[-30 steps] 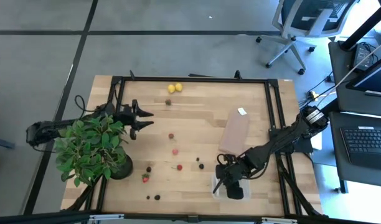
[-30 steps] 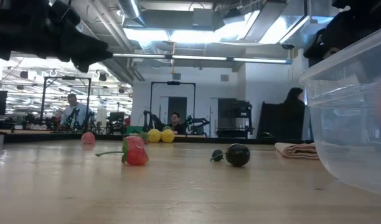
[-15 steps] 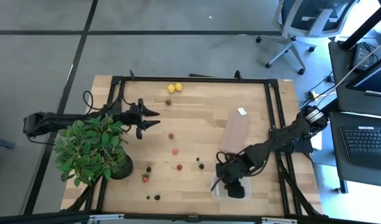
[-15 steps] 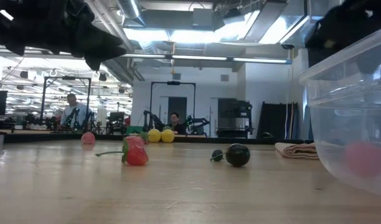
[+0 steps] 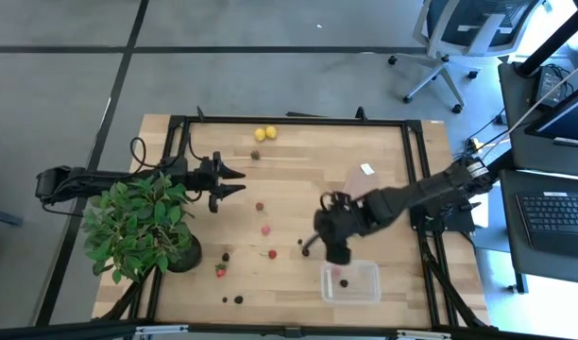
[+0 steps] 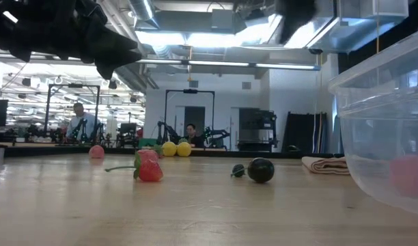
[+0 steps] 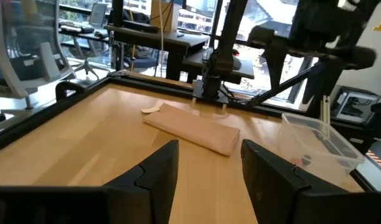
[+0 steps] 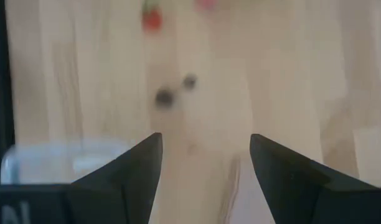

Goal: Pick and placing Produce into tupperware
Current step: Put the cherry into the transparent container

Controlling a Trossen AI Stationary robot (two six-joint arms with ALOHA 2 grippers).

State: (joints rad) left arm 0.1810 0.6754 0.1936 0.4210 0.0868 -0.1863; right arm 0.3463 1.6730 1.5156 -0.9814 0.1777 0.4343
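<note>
Reaching for the next piece is the step in hand, I'd judge. Tub (image 5: 350, 282) sits at the worktop (image 5: 298, 179) front edge, w/ one pink-red piece (image 5: 344, 281) and a dark one already inside; low view shows the pink-red one against the clear wall.

Right hand (image 5: 338, 253) hangs just behind the tub, toward the worktop's middle. Fingers parted in its wrist view, nothing between them: empty. That view looks down on two dark berries (image 8: 175, 91) and a red piece (image 8: 152, 20), w/ the tub rim at its edge.

Left hand (image 5: 234, 179) hovers well behind and left of the tub, beside the plant (image 5: 138, 227). Fingers apart, nothing held. Its wrist view looks across at a folded tan cloth (image 7: 192, 126) and the tub beyond.

Loose produce, all left of or behind the tub: two dark berries (image 5: 302, 247) nearest, then red pieces (image 5: 271, 253), more dark ones nr the front edge, two lemons (image 5: 265, 133) far back.

Next move, my guess: right hand drops over the nearest dark berry, fingers straddling it, closes gently since it's tiny and round and may roll. Then lift, carry over the tub rim, release low.
</note>
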